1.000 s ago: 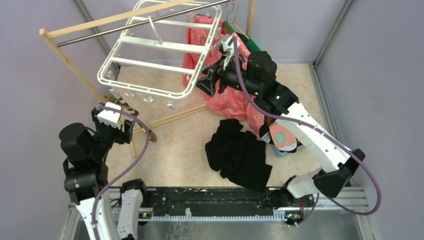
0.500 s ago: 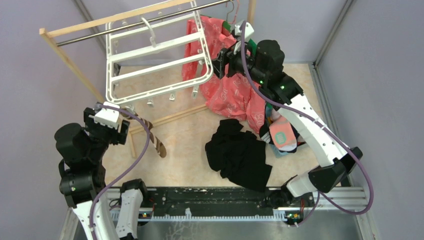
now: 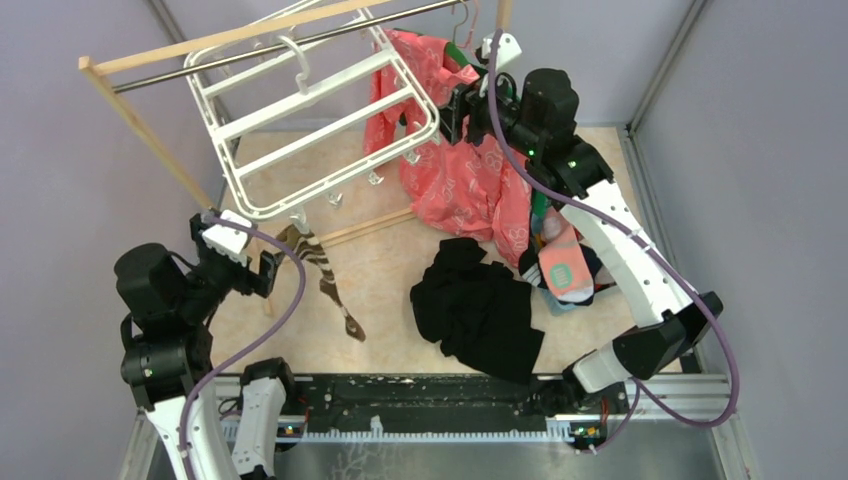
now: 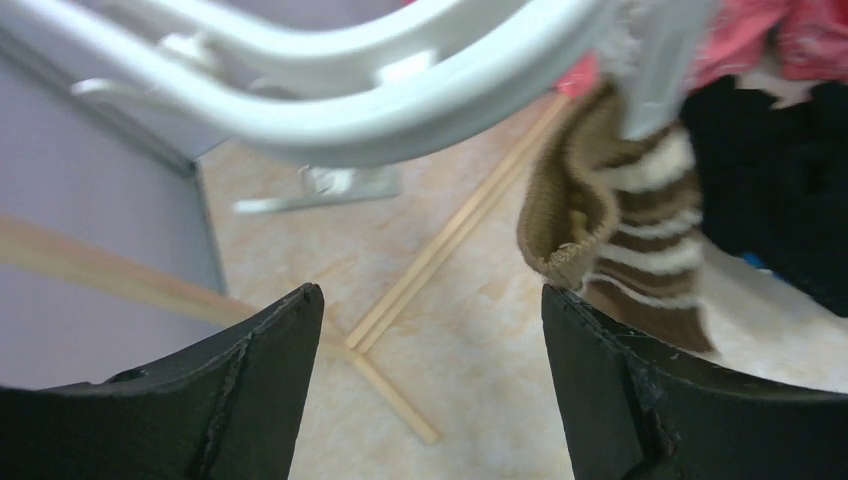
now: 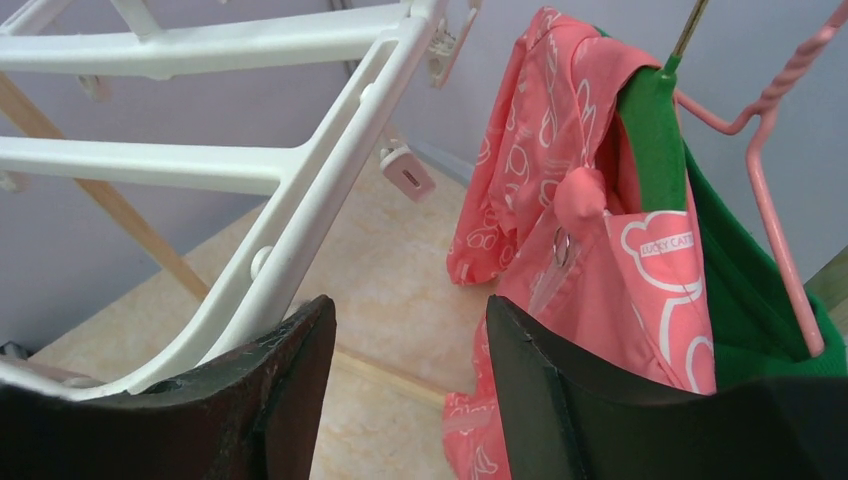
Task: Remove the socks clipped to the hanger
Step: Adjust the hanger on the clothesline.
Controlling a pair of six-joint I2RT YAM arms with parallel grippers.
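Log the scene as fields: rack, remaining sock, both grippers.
hanger: large white plastic drying rack, hanging tilted
clipped sock: one brown-and-white striped sock, cuff held in a rim clip
left gripper: open, empty, sock just to one side
right gripper: partly open, by the rack's side bar, beside the pink printed shirt
loose socks: small pile under the right arm

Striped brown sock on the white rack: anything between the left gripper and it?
Nothing visible. The brown-and-white striped sock hangs clipped to the white plastic drying rack, just beside the open left gripper, with no object between them.
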